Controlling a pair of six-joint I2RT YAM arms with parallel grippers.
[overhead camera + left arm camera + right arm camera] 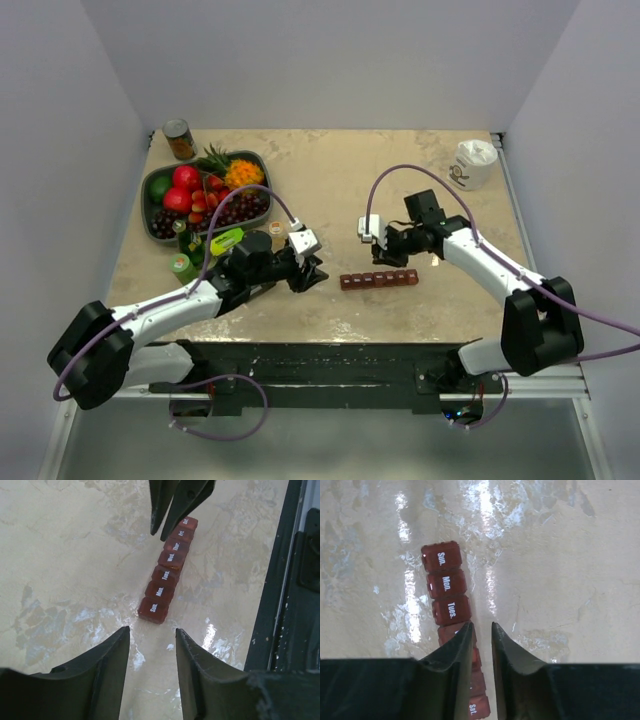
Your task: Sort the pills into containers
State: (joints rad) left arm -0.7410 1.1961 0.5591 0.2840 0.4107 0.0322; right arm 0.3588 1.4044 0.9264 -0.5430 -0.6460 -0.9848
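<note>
Room on the table (350,190) is widest in the upper middle of the top view, between the fruit bowl (158,178) at upper left and the white cup (472,163) at upper right. The containers (378,279), a dark red strip, lie low in the middle, near the front edge and parallel to it. The left gripper (316,272) points at the strip's left end from just beside it, with its arm stretched low from the lower left. The right gripper (386,256) hangs over the strip from the upper right, with its elbow bent. The pills (276,230), in a small bottle, stand above the left gripper, near the bowl.

From the left wrist, the left gripper (152,632) has its jaws apart with only bare table between them. The containers (167,575) run from the "Sun." end just ahead of the tips toward the top. There the right gripper (160,534) reaches down beside the "Fri." and "Sat." lids. The dark table edge runs down the right side of the frame.

From the right wrist, the right gripper (481,626) has a narrow gap between its jaws and holds nothing. The finger on the frame's left hides part of the containers (447,582) below "Tues."; whether it touches them cannot be told. Bare table fills the right half.
</note>
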